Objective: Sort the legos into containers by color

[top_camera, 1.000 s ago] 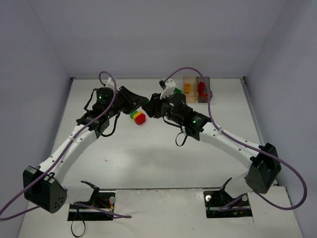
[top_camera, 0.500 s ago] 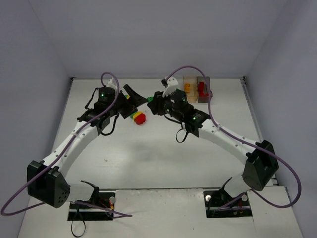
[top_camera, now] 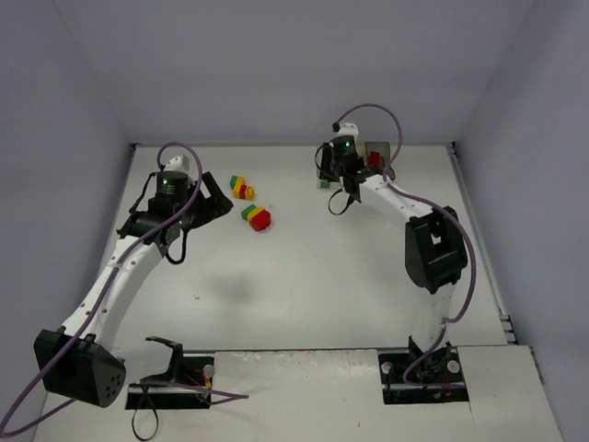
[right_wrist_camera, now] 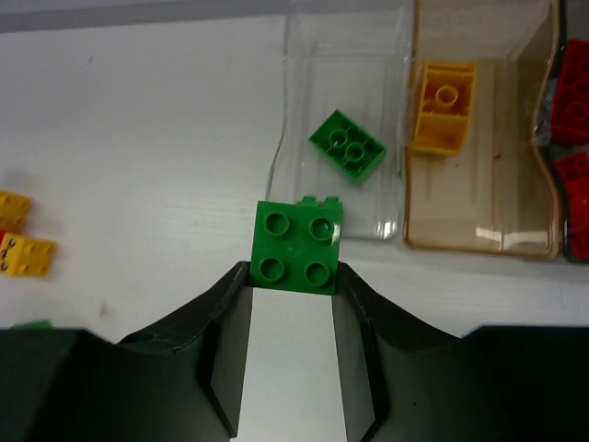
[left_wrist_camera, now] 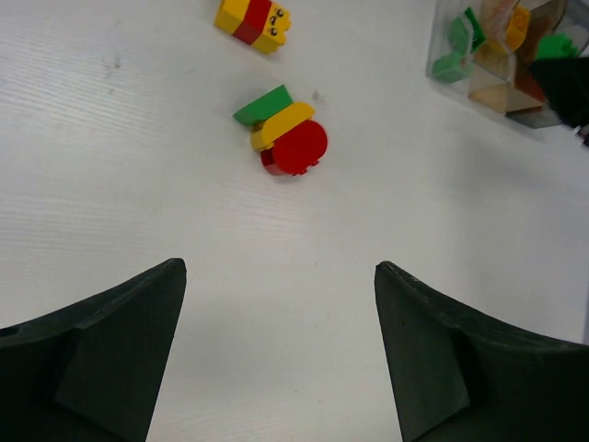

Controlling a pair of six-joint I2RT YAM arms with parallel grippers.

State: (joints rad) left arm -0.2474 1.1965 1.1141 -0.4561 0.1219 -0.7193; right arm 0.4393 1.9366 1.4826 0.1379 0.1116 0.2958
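Legos [top_camera: 257, 218] are partly sorted. The left gripper [left_wrist_camera: 278, 269], fingers spread and empty, has backed off to the left. That leaves two green-yellow-red clumps [left_wrist_camera: 281, 133] on the table [top_camera: 304, 276]. The right gripper [right_wrist_camera: 293, 272] has swung from the middle to the boxes at the back. It pinches a green brick [right_wrist_camera: 296, 247] at the near edge of the clear box [right_wrist_camera: 368, 92], which already holds a green piece [right_wrist_camera: 348, 143], so release looks next. The dark box [right_wrist_camera: 572, 28] is cut off, and from above the arm hides most of the containers [top_camera: 377, 152].
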